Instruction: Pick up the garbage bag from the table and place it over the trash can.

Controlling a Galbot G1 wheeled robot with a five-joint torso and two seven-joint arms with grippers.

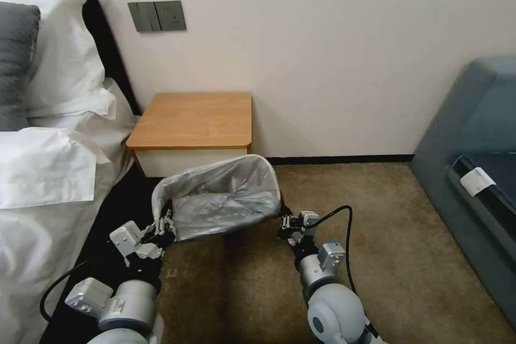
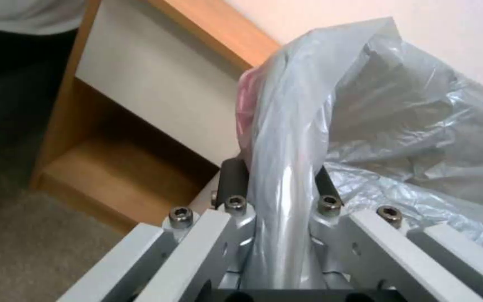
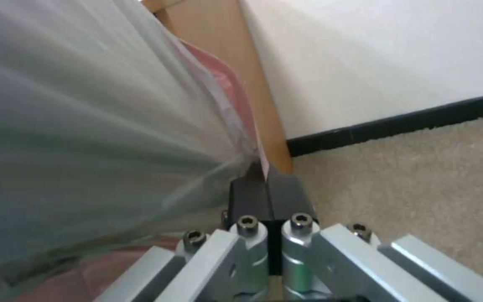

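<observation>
nearest my head camera are my two forearms, low over the carpet (image 1: 376,236), each ending at the garbage bag (image 1: 223,199). the left gripper (image 1: 164,226) sits at the bag's near-left corner; in the left wrist view its fingers (image 2: 234,176) stand a little apart with a rolled, film-covered edge running between them, so i judge it clamped on the bag there, perhaps over the rim of the trash can, though i can't make out the can itself under the plastic. the right gripper (image 1: 287,223) is at the near-right corner, its pads (image 3: 250,197) pressed flat together on a thin pinch of the pinkish band.

the bag hangs open-mouthed between the two grippers, just in front of the table (image 1: 193,118), whose front edge it overlaps in my view; the tabletop is bare.

i'd expect this film to be nearly weightless, limp and slippery, and easy to tear if i pull the corners apart too hard. the doubled rim band looks like the sound place to hold, and both grippers are on it.
</observation>
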